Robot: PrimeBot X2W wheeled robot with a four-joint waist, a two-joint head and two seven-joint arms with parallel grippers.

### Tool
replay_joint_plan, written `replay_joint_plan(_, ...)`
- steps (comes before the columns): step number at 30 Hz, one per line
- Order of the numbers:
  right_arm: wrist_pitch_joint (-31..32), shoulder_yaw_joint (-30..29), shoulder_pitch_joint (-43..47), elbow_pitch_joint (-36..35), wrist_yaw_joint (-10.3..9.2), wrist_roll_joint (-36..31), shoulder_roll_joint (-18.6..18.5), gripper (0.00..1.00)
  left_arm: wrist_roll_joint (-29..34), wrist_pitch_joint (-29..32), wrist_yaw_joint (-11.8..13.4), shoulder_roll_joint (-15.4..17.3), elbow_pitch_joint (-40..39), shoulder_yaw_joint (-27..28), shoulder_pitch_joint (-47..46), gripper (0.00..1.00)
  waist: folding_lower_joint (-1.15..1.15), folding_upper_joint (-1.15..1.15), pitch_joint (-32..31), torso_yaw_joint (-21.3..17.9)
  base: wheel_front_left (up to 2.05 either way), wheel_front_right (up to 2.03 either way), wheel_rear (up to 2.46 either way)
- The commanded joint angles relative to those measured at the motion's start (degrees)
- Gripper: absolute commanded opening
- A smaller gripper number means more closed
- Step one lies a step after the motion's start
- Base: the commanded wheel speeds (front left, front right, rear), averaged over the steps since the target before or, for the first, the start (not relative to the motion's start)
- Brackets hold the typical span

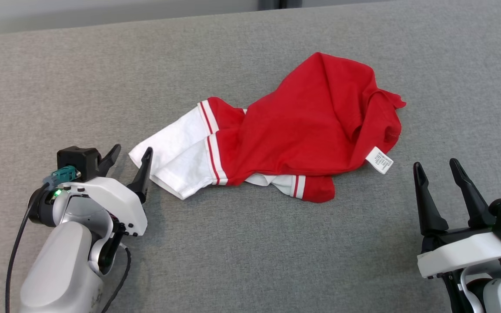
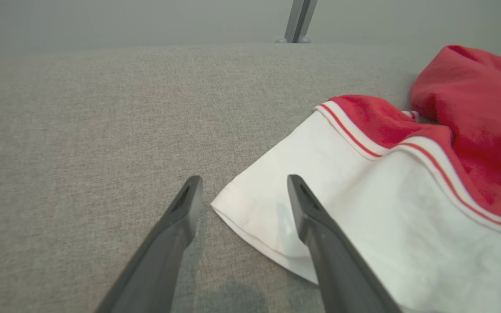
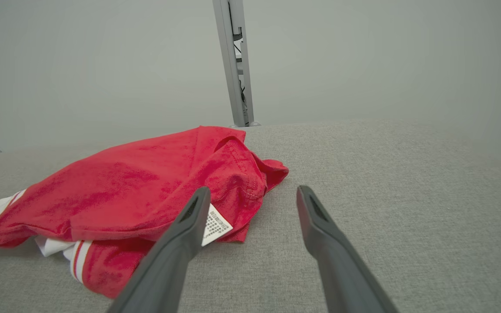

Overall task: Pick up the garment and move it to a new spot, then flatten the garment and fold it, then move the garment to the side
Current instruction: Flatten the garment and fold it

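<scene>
Grey surface [image 1: 250, 243] holds garment [image 1: 294, 126] beside left end effector [image 1: 131, 149].

The left gripper [image 1: 131, 149], at eight o'clock in the head view, has two long, dark, tapering fingers [image 1: 143, 174] on a white wrist shell [image 1: 111, 195] dotted with dark screws [image 1: 130, 225]. It also carries a black camera block [image 1: 78, 160], teal plug [image 1: 63, 174], green light [image 1: 58, 191], black cable [image 1: 15, 248] and pale grey forearm [image 1: 59, 269]. The right gripper [image 1: 435, 163], at four o'clock, looks alike.

The garment [image 1: 302, 130] is red, with white ends edged in thin red-and-white stripes. It lies crumpled and partly folded over itself in the middle of the grey tabletop [image 1: 250, 252]. A white label [image 1: 379, 160] shows at its right edge.
</scene>
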Motion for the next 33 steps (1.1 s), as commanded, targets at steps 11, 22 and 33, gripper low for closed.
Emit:
replay_joint_plan(11,-1.3,-1.3,-1.7,2.0,0.02,0.6,-0.1,1.0,-1.6,4.4,-1.4,0.5,9.1,-1.5,-4.0,0.65,0.0,0.0,1.4,-1.4,0.0,0.0,0.0)
replay_joint_plan(22,-2.3,-3.7,-6.3,10.3,0.02,2.7,-2.3,1.0,-0.6,1.6,-0.7,1.1,9.9,-2.3,-6.1,0.0,0.0,0.0,4.0,0.4,0.0,0.0,0.0)
replay_joint_plan(33,0.0,5.6,-15.1,18.8,0.02,8.0,-7.9,1.0,-0.9,-0.1,-0.8,0.5,10.6,-3.3,-7.3,0.0,0.0,0.0,6.3,2.8,0.0,0.0,0.0)
